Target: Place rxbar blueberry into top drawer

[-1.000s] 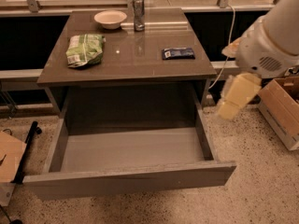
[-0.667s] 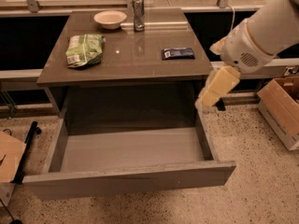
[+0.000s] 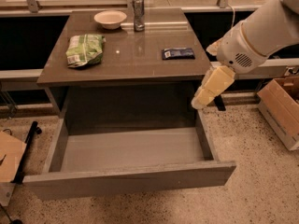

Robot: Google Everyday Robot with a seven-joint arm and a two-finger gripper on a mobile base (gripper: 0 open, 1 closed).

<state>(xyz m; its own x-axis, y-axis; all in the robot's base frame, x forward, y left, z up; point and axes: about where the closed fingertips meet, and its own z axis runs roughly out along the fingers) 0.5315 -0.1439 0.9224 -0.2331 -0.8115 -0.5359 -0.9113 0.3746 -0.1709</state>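
Observation:
The rxbar blueberry (image 3: pixel 178 53) is a small flat dark blue wrapper with a white patch, lying on the right side of the brown tabletop (image 3: pixel 135 64). The top drawer (image 3: pixel 131 180) is pulled wide open below the table, grey and with nothing in it. My gripper (image 3: pixel 200 101) is cream-coloured and hangs from the white arm (image 3: pixel 254 36) at the table's right front corner. It points down-left, just above the drawer's right wall. It is below and to the right of the bar and holds nothing that I can see.
A green and white chip bag (image 3: pixel 84 49) lies on the left of the tabletop. A pale bowl (image 3: pixel 110 18) and a metal can (image 3: pixel 138 7) stand at the back. A cardboard box (image 3: pixel 282 108) sits on the floor at the right, and flat cardboard (image 3: pixel 9 155) at the left.
My arm and gripper have moved left, from out beside the table to its right front corner. The bar, the bag and the drawer have not moved.

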